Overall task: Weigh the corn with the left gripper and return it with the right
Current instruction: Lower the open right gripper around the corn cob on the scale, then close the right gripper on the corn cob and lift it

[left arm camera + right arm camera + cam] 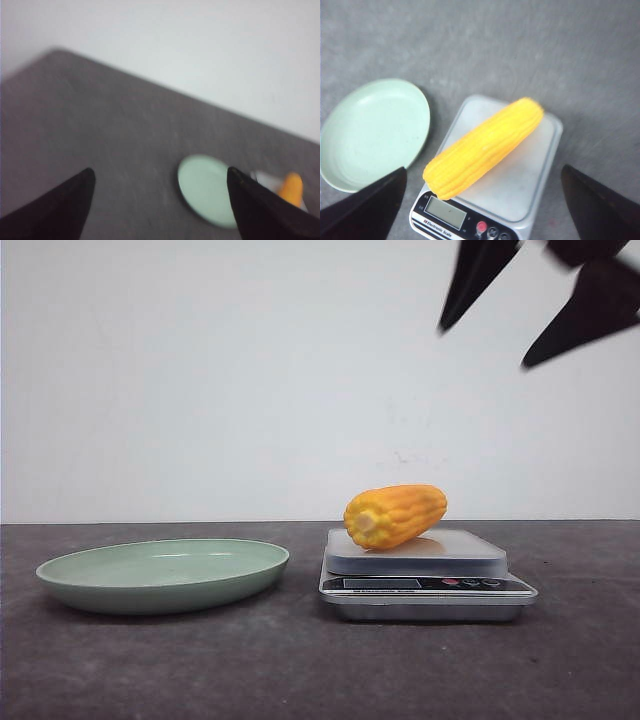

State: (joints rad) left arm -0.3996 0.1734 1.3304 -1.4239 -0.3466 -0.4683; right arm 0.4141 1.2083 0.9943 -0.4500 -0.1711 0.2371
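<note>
Front view: the corn (395, 516) lies on its side on the platform of the kitchen scale (425, 575), pale cut end turned toward the camera. The green dish (163, 575) rests on the dark tabletop (300, 670) just beside the scale, on its left, apart from it. High above the scale and to its right, the dark fingers of the right pincer (540, 305) hang against the white wall, spread wide and holding nothing.

Right wrist view: from above, the corn (484, 147) crosses the scale's platform diagonally, one end overhanging toward the display (445, 212) and buttons. This view shows the corn's full length and the dish's bare interior (372, 132). The right pincer's fingertips (365, 210) flank the scale, well apart.

Left wrist view: blurred. The left pincer (160, 205) is wide and empty, far from the scale; the dish (205, 189) and corn (291, 189) appear small between and behind its fingertips. The front view omits this pincer.
</note>
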